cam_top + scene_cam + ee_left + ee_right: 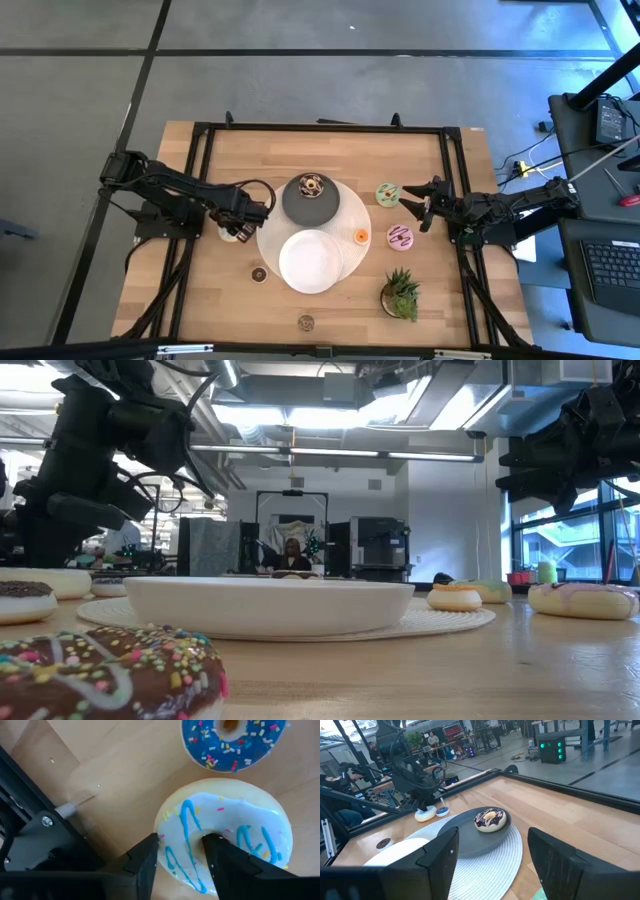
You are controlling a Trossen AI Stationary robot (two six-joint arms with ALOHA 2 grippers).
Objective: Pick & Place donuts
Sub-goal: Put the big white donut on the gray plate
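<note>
The grey plate [290, 205] is holding a brown donut [313, 185]; the white plate [310, 262] is sitting bare. The left gripper [180, 852] is closing on the white donut's [225, 840] ring on the table [220, 290]. The right gripper [490, 850] is hovering spread apart near the green donut [388, 193].

White plate [268, 605] mid-table, sprinkled brown donut [105, 670] nearest the camera.

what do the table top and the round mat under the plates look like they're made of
Table top: looks like wood, pale planks with visible grain and joints, matte. Mat: seemingly woven fabric or vinyl, whitish with fine ribbed texture; which one is unclear.
</note>
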